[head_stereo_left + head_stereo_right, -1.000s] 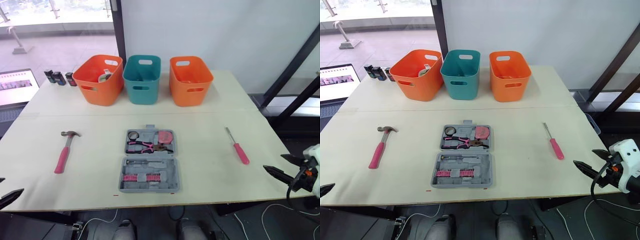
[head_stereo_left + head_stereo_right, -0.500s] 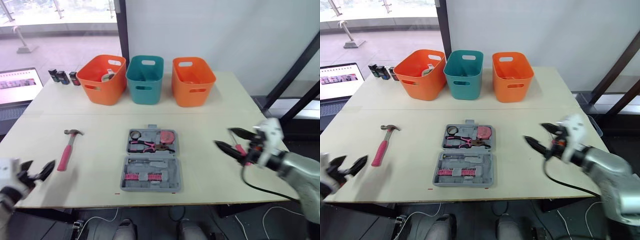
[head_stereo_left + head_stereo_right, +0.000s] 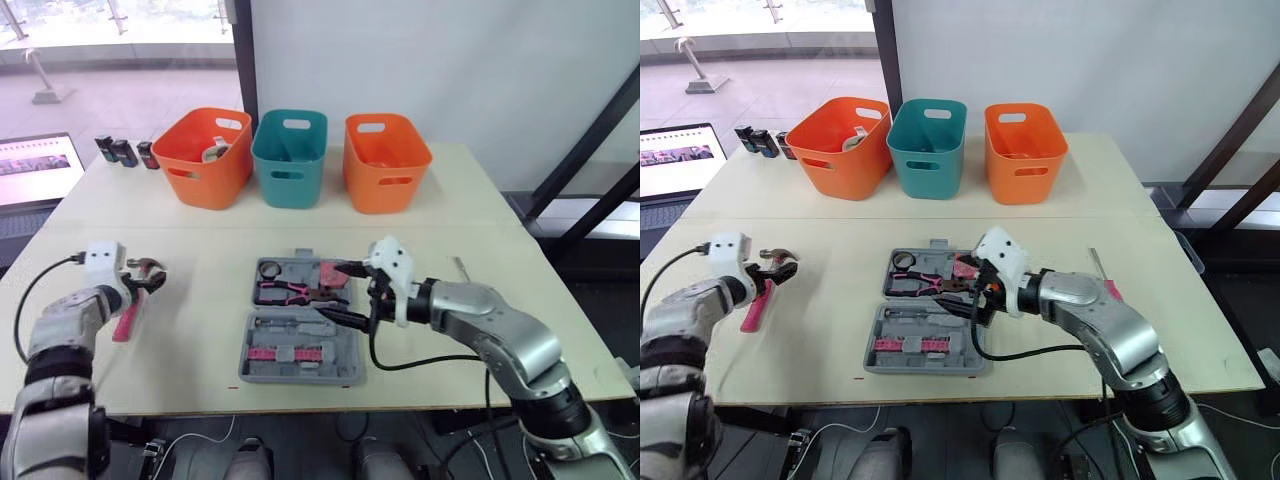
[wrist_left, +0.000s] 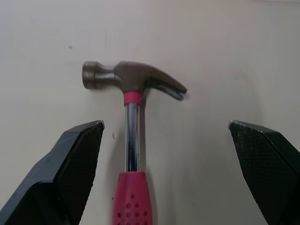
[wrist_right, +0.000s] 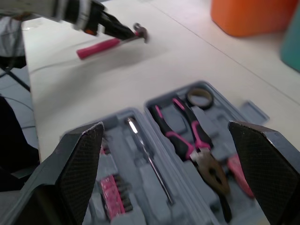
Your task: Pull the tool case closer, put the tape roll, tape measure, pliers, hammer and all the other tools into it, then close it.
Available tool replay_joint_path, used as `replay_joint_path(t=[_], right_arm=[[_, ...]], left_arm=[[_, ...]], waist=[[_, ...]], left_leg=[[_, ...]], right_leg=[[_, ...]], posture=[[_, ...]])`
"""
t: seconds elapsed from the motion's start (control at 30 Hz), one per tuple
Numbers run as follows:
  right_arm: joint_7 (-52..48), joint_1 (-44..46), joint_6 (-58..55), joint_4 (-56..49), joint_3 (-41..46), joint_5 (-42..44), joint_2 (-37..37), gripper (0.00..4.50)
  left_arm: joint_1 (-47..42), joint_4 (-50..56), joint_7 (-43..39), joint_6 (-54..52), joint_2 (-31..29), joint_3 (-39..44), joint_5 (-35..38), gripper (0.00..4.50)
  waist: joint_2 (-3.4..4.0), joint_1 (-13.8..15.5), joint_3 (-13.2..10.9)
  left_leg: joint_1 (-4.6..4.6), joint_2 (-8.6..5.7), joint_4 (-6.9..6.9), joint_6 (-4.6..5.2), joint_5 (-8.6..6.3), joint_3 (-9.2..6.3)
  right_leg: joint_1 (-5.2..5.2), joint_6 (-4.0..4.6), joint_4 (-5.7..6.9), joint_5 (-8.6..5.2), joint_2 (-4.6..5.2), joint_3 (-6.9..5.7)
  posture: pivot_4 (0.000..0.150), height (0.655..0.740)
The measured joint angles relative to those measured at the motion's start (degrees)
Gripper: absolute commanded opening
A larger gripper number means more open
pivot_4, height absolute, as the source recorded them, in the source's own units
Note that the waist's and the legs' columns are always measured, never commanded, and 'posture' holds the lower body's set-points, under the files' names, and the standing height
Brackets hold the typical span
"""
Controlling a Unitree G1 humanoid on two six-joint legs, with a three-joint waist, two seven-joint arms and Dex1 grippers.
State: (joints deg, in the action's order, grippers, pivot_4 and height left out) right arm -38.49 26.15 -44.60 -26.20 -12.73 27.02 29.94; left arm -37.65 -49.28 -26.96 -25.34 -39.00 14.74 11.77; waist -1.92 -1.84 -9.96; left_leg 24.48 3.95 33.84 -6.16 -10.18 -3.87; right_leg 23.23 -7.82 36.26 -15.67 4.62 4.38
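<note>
The pink-handled steel hammer, on the pale counter left of the open grey tool case, is straddled by the open left hand; the right hand is spread over the case. Closure on the shaft is needed next.

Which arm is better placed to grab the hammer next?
Left. The left end effector sits open around the hammer; the right end effector hangs open over the tool case.
</note>
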Motion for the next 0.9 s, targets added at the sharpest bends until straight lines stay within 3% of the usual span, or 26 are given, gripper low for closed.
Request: replay_joint_path(t=[0.23,0.33,0.53,0.57,0.9], right_arm=[[1.27,0.81,-0.1,0.06,-0.85,-1.8,-0.72,4.47],[1.64,0.87,-0.18,0.07,-0.84,-2.12,-0.8,4.5],[2.25,0.87,-0.83,0.07,-0.27,-2.14,-0.8,4.5],[2.27,0.86,-0.86,0.07,-0.27,-2.14,-0.8,4.5],[2.69,0.71,-0.86,0.06,-0.26,-2.69,-0.81,4.5]], left_arm=[[-7.17,-15.96,0.86,4.29,-1.12,-1.19,-3.31,4.5],[-8.25,-18.28,1.05,5.33,-1.25,-1.39,-3.84,3.66],[-8.56,-20.51,0.92,7.43,-1.52,-0.63,-3.8,0.46],[-8.75,-20.64,0.7,7.56,-1.51,-0.55,-3.8,0.18],[-9.2,-22.38,0.69,10.27,-1.11,-0.27,-3.79,0.17]], waist=[[0.0,-0.33,0.0],[0.01,-0.29,0.0],[0.01,0.06,0.0],[0.01,0.22,0.0],[0.01,0.93,0.0]], left_leg=[[0.0,0.0,-0.03,0.0,0.0,-0.01],[-0.01,0.0,-0.02,-0.01,0.01,-0.01],[-0.01,0.0,-0.02,-0.02,0.01,-0.01],[-0.01,0.0,-0.01,-0.02,0.01,-0.01],[-0.02,0.0,0.0,-0.03,0.02,-0.01]], right_leg=[[-0.01,-0.07,0.03,-0.01,0.0,-0.02],[-0.02,-0.07,0.04,-0.01,0.0,-0.02],[-0.02,-0.07,0.05,-0.01,0.01,-0.02],[-0.03,-0.07,0.05,-0.01,0.01,-0.02],[-0.03,-0.06,0.05,-0.01,0.01,-0.02]], posture=[[0.15,0.74],[0.15,0.74],[0.15,0.74],[0.15,0.74],[0.15,0.74]])
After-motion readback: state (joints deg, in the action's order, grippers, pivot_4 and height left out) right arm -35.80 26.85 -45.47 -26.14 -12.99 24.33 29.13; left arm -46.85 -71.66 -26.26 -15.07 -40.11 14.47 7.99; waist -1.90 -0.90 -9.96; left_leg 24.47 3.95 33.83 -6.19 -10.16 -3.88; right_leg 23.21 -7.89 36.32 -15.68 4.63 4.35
